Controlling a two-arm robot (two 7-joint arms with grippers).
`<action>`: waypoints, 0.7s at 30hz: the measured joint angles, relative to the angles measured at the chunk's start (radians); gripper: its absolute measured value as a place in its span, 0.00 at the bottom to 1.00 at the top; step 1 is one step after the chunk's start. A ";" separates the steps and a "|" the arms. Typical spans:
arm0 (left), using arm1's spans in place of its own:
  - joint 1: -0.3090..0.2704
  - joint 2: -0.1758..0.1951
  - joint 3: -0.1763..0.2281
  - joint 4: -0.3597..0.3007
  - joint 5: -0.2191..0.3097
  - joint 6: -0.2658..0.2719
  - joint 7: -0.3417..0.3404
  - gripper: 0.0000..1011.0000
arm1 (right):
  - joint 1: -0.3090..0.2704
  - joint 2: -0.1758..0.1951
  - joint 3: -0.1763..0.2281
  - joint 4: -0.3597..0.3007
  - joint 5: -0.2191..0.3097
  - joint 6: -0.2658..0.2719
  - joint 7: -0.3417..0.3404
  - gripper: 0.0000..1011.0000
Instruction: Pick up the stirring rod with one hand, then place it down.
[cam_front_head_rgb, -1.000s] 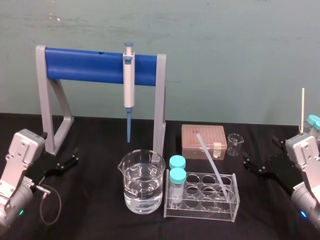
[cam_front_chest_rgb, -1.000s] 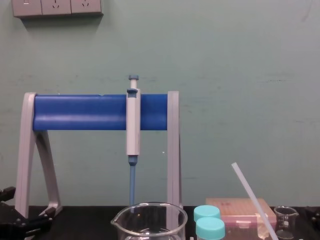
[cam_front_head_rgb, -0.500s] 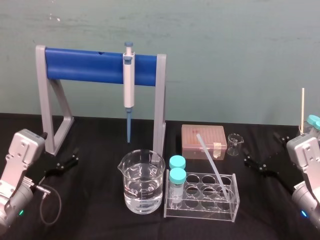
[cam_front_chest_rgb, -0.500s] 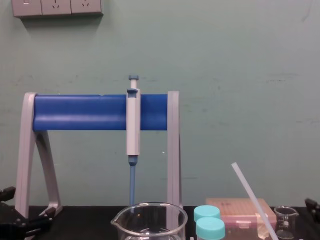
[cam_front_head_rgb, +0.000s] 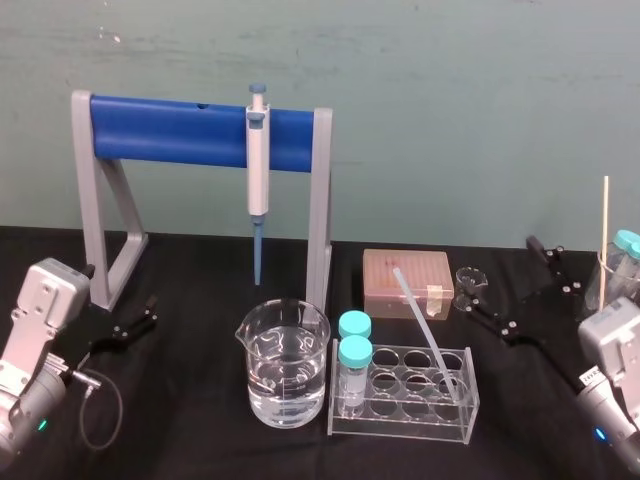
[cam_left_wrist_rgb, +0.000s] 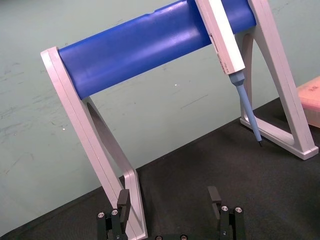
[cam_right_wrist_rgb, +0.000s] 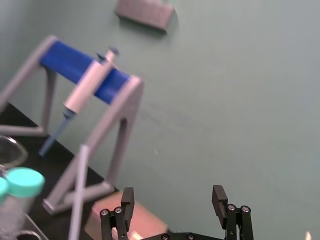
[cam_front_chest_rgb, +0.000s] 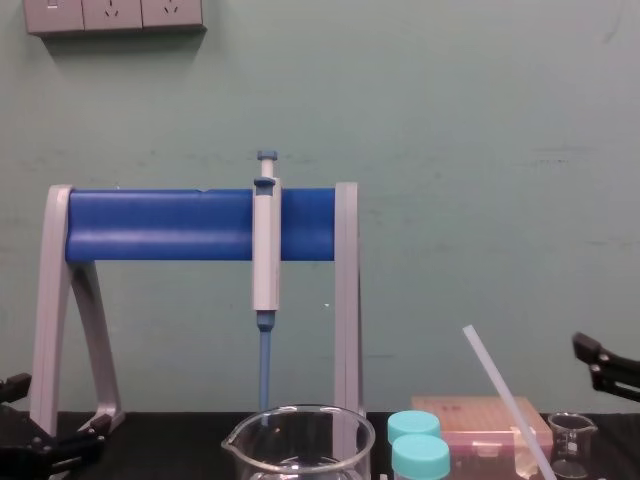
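Lab bench: pipette (cam_front_head_rgb: 258, 165) hung on blue stand (cam_front_head_rgb: 170, 132), water beaker (cam_front_head_rgb: 284, 365), tube rack (cam_front_head_rgb: 400, 415), black worktop (cam_front_head_rgb: 190, 300).

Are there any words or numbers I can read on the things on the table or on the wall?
No text can be read in any view.
pipette: no label or number legible.
big beaker: any scale marks are too faint to read.
pink box: no writing shows.
wall sockets: no legible marks.
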 joint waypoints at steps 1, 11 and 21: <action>0.000 0.000 0.000 0.000 0.000 0.000 0.000 0.99 | 0.000 0.000 0.000 0.000 0.000 0.000 0.000 0.99; 0.000 0.000 0.000 0.000 0.000 0.000 0.000 0.99 | 0.010 0.002 -0.022 -0.015 -0.010 -0.103 0.102 0.99; 0.000 0.000 0.000 0.000 0.000 0.000 0.000 0.99 | 0.062 -0.016 -0.044 0.025 0.167 -0.051 0.293 0.99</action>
